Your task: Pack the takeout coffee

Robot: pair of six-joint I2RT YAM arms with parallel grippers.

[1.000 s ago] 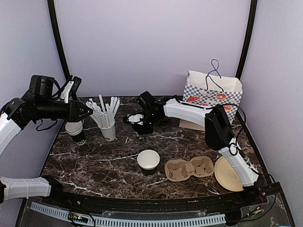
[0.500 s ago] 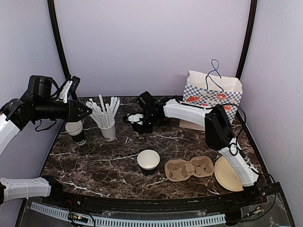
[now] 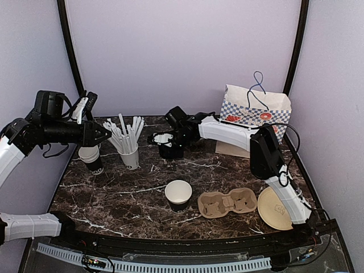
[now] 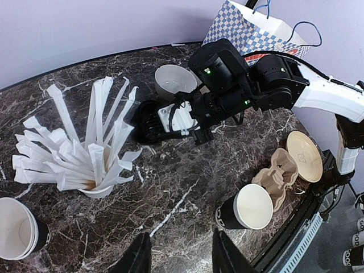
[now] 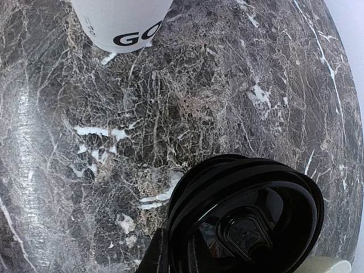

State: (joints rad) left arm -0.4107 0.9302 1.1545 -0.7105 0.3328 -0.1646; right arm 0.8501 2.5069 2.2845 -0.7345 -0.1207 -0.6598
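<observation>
As lid stack [image 5: 244, 219] hides right gripper [image 3: 166, 143] fingertips, grip unclear; left gripper [image 4: 181, 257] partly open, empty.

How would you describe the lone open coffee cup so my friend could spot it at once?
Find the checkered paper bag at the back right of the marble table, then come forward to the brown pulp cup carrier. Just left of it stands the black paper cup, white inside, lidless; unlike the stacked cups at far left, it stands alone.

table [image 3: 114, 193]: glossy veined marble | lids [image 5: 250, 193]: glossy black plastic | carrier [image 3: 227, 203]: matt pulp | bag [image 3: 256, 111]: paper
</observation>
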